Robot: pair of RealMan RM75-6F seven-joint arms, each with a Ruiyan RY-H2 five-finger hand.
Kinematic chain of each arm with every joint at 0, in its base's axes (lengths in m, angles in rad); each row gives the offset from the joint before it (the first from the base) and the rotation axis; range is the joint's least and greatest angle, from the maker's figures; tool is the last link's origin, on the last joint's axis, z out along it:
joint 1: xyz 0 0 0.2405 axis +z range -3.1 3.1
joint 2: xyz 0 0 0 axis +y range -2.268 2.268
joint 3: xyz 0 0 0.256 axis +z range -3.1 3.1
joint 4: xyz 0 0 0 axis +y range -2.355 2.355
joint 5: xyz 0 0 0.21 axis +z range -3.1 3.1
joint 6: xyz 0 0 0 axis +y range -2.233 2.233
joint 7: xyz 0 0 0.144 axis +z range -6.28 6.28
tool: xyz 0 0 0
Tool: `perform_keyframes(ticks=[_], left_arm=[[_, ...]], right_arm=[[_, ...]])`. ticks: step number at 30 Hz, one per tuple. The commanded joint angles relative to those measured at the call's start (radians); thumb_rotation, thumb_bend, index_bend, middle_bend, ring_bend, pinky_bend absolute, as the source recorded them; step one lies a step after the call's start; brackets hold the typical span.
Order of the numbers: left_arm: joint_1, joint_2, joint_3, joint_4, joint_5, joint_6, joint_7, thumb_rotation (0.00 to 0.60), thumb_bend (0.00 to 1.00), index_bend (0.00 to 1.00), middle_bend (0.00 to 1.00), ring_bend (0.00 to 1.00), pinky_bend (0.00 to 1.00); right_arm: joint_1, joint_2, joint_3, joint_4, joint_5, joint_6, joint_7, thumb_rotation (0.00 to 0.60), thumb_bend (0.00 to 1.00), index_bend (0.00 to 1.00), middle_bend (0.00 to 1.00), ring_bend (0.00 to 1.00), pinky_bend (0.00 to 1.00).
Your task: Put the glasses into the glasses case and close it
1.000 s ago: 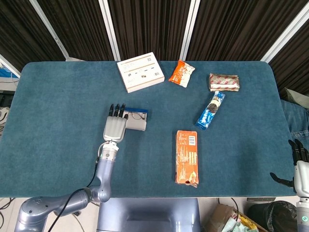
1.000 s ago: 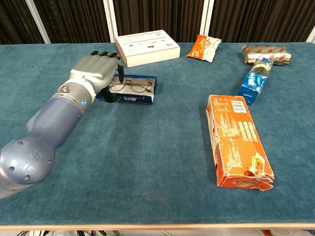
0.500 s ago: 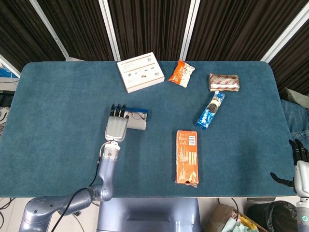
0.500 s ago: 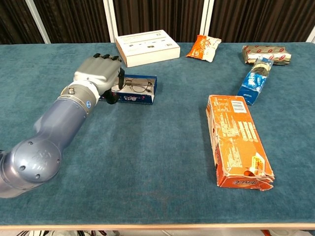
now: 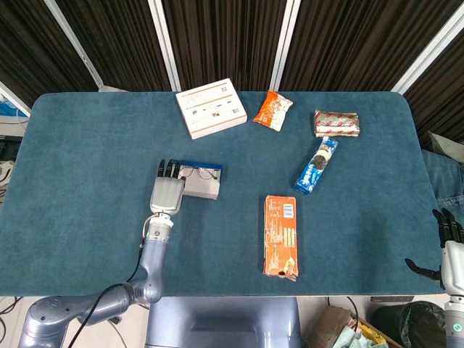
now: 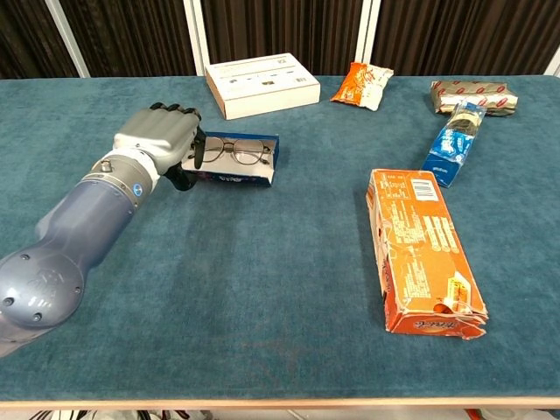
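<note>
The glasses (image 6: 234, 150) lie in the open glasses case (image 6: 233, 165), a blue tray with a pale inner face, directly to the right of my left hand (image 6: 157, 140). Their left temple end sits against my fingers (image 6: 198, 150), which curl down at the case's left end with my thumb low beside the case's front wall; I cannot tell for sure whether I am pinching the frame or only touching it. In the head view the same hand (image 5: 167, 191) covers the left end of the case (image 5: 203, 181), with the lenses showing just past my fingertips.

Beyond my left hand, toward the far edge of the blue table (image 5: 87, 145), lies a flat white box (image 5: 211, 107). Further to the right of it are an orange snack packet (image 5: 272, 110) and a brown-and-white wrapped bar (image 5: 336, 122). A blue cookie packet (image 5: 316, 165) lies at a slant just in front of that bar. A long orange carton (image 6: 423, 249) lies well to the right of the case, nearer my body, one end torn.

My right hand (image 5: 449, 250) hangs off the table's right edge, well apart from everything, fingers spread and holding nothing.
</note>
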Motion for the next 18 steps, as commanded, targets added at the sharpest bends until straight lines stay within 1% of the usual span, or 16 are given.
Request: perform_keyframes(ticks=[1, 12, 18], left_arm=[[-0.001, 0.002, 0.003, -0.002, 0.003, 0.003, 0.002, 0.6, 0.36, 0.54, 0.1, 0.0, 0.02], [0.005, 0.01, 0.011, -0.027, -0.013, 0.009, 0.032, 0.6, 0.46, 0.58, 0.12, 0.0, 0.02], [0.024, 0.035, 0.023, -0.08, -0.017, 0.026, 0.047, 0.6, 0.46, 0.58, 0.12, 0.0, 0.02]], right_arm=[[0.001, -0.001, 0.001, 0.0, 0.001, -0.001, -0.001, 0.6, 0.19, 0.07, 0.01, 0.12, 0.16], [0.001, 0.001, 0.002, -0.001, 0.004, -0.003, 0.003, 0.6, 0.19, 0.07, 0.02, 0.12, 0.16], [0.002, -0.001, 0.002, 0.001, 0.001, -0.001, 0.003, 0.6, 0.19, 0.07, 0.02, 0.12, 0.16]])
